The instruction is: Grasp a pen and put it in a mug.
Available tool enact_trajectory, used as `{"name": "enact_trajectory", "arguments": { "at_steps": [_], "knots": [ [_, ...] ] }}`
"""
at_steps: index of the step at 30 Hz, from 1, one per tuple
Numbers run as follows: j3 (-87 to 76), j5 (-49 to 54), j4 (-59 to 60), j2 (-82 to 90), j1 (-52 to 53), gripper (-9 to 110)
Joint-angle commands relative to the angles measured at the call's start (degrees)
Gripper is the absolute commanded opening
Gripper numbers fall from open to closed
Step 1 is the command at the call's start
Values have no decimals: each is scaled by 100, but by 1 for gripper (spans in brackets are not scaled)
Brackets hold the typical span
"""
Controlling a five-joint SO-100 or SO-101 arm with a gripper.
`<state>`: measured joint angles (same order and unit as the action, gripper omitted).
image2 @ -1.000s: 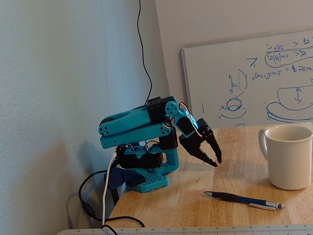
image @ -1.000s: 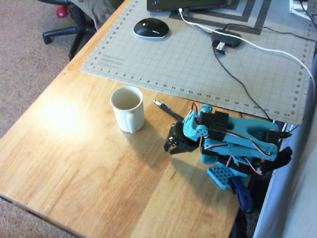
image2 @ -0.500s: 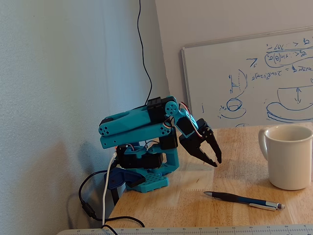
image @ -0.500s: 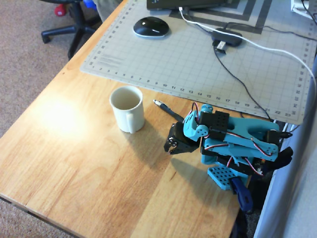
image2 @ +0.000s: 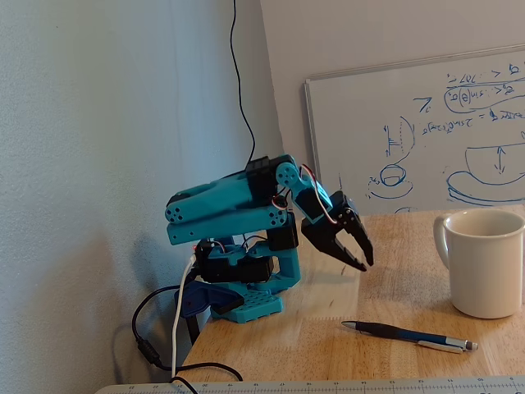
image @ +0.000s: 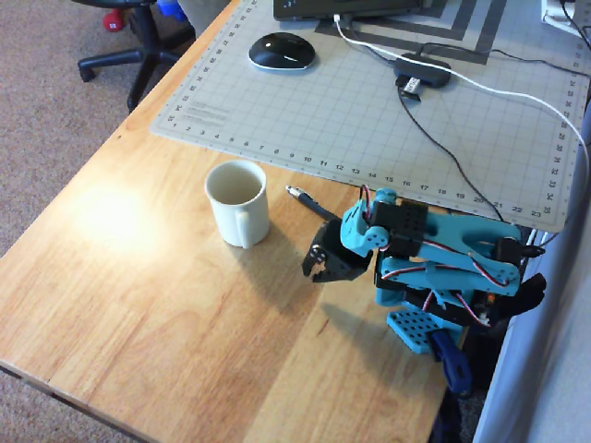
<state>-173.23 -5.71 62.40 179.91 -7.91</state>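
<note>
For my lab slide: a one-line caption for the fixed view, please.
Teal arm's empty claw poised above the table, pen lying in front, cream mug upright at right.

Pen [image: 308, 204] between mug [image: 238, 203] — gripper [image: 317, 266]

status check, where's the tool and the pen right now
Tool empty, raised above table, open or shut unclear. Pen flat on table, untouched. Mug upright, empty. Nothing in the way.

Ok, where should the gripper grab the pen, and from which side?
Best guess: mid-barrel, from straight above. The pen lies flat on the table, apart from the mug, so the gripper should straddle the thin barrel crosswise.
</note>
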Motion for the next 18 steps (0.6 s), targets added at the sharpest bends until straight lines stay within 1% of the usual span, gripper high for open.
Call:
{"name": "enact_trajectory", "arguments": {
  "at_steps": [1, 4, 8, 11, 13, 18],
  "knots": [
    [1222, -1547, -35, -940, 18, 4],
    [2021, -2830, -70, -1617, 132, 4],
    [2733, -3929, -44, -2276, 439, 9],
    [2883, -4263, -9, -2628, 712, 13],
    [2883, -4280, -9, -2795, 940, 16],
    [2971, -4298, -26, -2953, 1617, 18]
  ]
}}
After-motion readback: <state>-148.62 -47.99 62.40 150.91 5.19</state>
